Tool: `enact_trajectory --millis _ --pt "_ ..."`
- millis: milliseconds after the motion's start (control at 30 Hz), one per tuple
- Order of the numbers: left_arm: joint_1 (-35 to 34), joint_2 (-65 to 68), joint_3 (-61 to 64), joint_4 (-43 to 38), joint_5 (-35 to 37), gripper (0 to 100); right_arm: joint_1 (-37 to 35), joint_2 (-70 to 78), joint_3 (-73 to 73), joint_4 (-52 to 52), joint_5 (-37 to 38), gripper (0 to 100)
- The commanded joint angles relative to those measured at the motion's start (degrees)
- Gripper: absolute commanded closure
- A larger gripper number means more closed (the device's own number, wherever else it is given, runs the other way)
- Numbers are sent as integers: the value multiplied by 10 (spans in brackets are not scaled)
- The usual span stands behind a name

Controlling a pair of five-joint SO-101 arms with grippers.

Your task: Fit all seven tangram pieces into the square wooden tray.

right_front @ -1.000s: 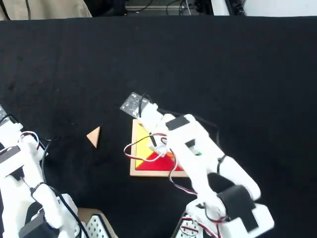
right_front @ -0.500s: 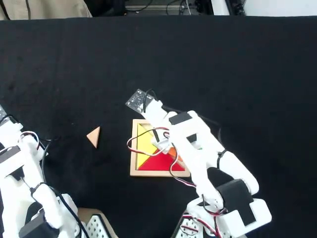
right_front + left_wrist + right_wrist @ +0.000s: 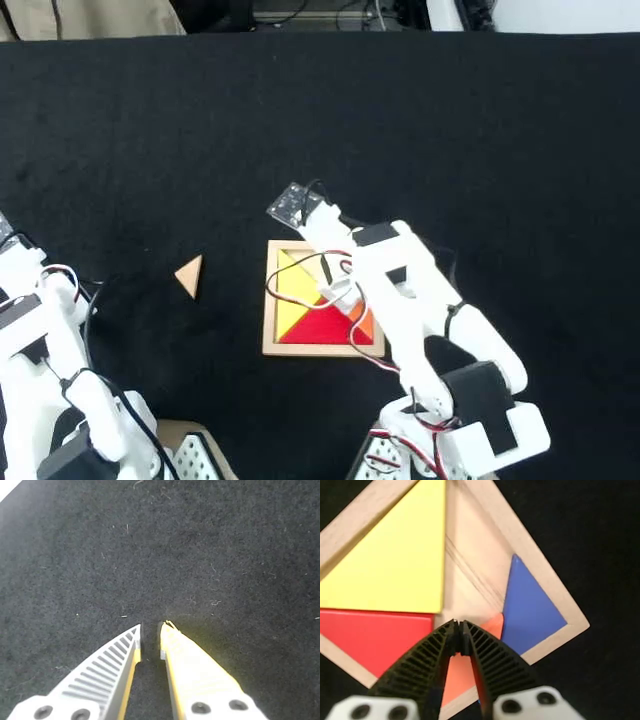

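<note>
The square wooden tray (image 3: 540, 580) lay beneath the right gripper (image 3: 458, 630), fingers (image 3: 430, 655) clenched empty over the orange piece (image 3: 492, 625), seemingly to nudge it home, while the left gripper (image 3: 150, 630) hung all but closed.

A black cloth (image 3: 500, 150) covers the whole table, with some room clutter along the top edge.

In the high view, a beige fabric (image 3: 90, 18) lies at the upper left behind the cloth, dark cables (image 3: 330, 12) run at the top centre, and a white surface (image 3: 570, 15) shows at the upper right. A small tan board (image 3: 172, 430) sits at the lower left edge. In the left wrist view, the cloth carries small pale bits of lint (image 3: 216, 602).
</note>
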Motion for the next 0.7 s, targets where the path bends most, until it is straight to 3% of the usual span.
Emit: enact_trajectory --millis 0,167,300,667 --pt "7 -6 -6 -8 2 920 12 -18 -15 9 7 988" --pt "7 -6 -6 -8 2 920 12 -86 -13 38 21 988" --pt "7 -6 -6 -8 2 920 -3 -127 15 -33 -30 988" --pt "7 -6 -6 -8 2 920 -39 30 -43 -65 -33 988"
